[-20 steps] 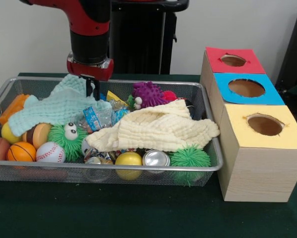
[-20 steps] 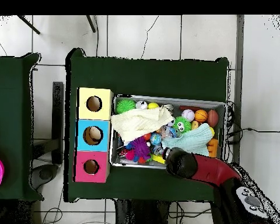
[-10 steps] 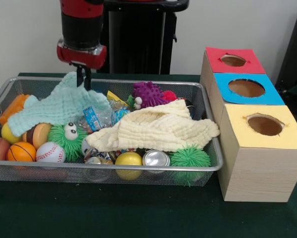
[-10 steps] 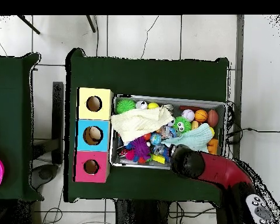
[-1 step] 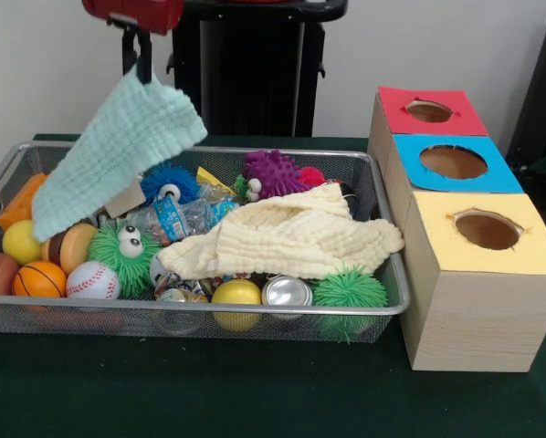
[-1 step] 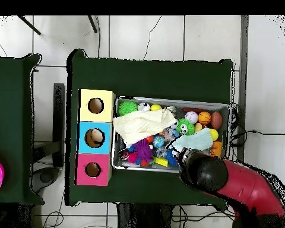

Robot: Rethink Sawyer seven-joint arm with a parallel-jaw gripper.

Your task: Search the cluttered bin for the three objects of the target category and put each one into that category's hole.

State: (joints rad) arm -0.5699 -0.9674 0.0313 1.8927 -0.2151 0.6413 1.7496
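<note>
Front view, wire bin (image 5: 383,306) stuffed with balls, spiky toys and a yellow cloth (image 5: 291,235), claw (image 5: 136,55) up at 11 o'clock pinching the mint cloth (image 5: 109,155) lifted above the bin, three-hole box (image 5: 456,219) at 3 o'clock on the bench.

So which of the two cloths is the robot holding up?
The mint green cloth. It hangs from the gripper above the basket, while the pale yellow cloth lies on the toys.

A cloth (image 5: 109,151) hangs above the basket's (image 5: 255,310) nine o'clock end. A second cloth (image 5: 287,237) lies across its middle. Three boxes (image 5: 474,283) stand just beside the basket at three o'clock.
</note>
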